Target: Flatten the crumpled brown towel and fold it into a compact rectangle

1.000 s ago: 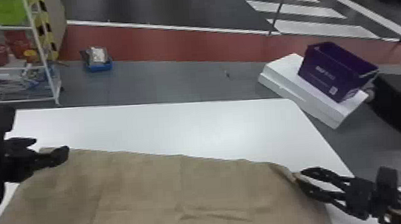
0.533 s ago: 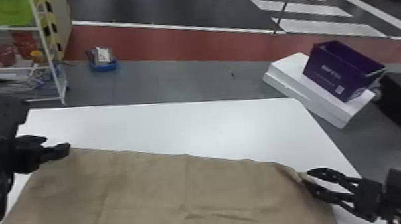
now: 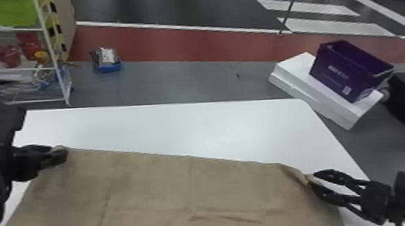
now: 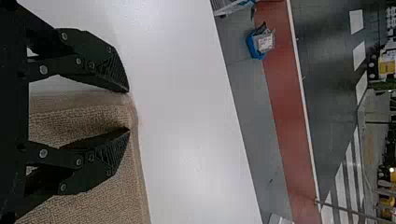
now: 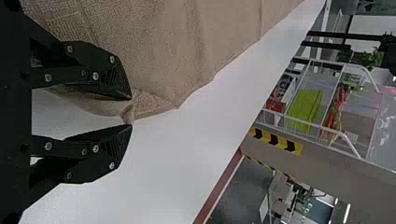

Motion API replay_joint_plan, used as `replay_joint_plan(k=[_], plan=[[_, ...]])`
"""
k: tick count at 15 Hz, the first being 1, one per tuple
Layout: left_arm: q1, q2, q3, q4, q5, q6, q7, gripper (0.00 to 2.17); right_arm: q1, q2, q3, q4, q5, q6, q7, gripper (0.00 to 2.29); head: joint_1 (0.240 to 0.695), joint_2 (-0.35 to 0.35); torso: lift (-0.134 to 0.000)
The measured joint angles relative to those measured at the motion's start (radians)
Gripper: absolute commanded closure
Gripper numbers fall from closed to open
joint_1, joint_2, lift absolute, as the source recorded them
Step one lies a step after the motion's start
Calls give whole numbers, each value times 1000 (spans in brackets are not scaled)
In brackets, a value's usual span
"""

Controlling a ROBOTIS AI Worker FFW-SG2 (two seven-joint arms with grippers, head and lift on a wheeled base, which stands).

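Far left: white rack (image 3: 51,48) on the floor beyond the desk (image 3: 179,126), holding red and green items. Left hand (image 3: 59,152) at the towel's far left corner; left wrist view gives fingers parted, towel lying in the gap and under the lower-drawn finger, no pinch seen. Next, on the floor past the desk, blue tray (image 3: 108,67) with a pale packet in it. Towel (image 3: 149,184) spread wide on the desk between the hands, unfolded, near part running out of the head view; long creases across the middle, short ridges right of centre. Far edge nearly straight, then bent and rumpled toward the right. White box (image 3: 315,99) on the floor beyond the desk's right side, purple bin (image 3: 330,76) on top. Right hand (image 3: 311,179) at the towel's far right corner, fingers parted, a small curled tip of cloth between them, not clamped
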Motion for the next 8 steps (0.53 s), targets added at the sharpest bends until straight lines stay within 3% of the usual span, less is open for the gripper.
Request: replay_joint_plan(k=[1,2,3,4,8], plan=[[0,0,1,1,0,0,3,731,0,0,0,0,0,0,0,788,695,-262,-124],[-1,0,1,1,0,-1,9,890,0,0,0,0,0,0,-1,788,695,-259,-124],[-1,0,2,1,-1,-2,14,1214,0,1,-2,0,-1,-1,-6,788,695,-258,-124],[4,0,2,-2,-1,-3,22,1345,-1,2,-6,1,-3,-6,-19,788,695,-259,-124],[27,0,13,-49,4,-15,46,1342,-56,-1,-40,-1,-15,-12,-19,788,695,-257,-124]])
